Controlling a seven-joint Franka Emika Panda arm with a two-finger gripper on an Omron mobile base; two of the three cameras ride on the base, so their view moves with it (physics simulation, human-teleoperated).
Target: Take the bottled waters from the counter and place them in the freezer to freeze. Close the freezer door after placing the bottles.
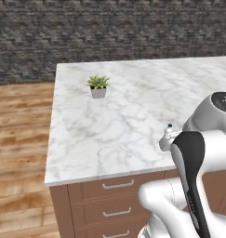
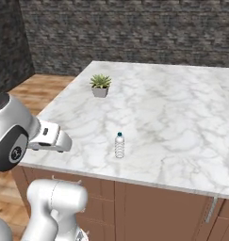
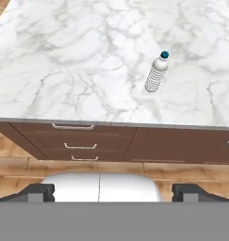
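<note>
One bottled water (image 2: 119,146), clear and ribbed with a dark teal cap, stands upright on the white marble counter (image 2: 182,117) near its front edge. In the hand view the bottle (image 3: 157,73) is at the upper right, well ahead of my gripper (image 3: 113,193). The gripper's dark fingertips (image 3: 40,192) stand far apart with nothing between them, and it hangs back over the counter's front edge. In the left base view just the bottle's cap (image 1: 169,125) peeks out behind the arm. The freezer and its door are out of view.
A small potted plant (image 1: 98,86) sits near the counter's far left corner. Brown drawers with silver handles (image 3: 72,126) run below the slab. Wooden floor (image 1: 19,139) lies to the left, and a dark stone wall (image 2: 134,33) stands behind.
</note>
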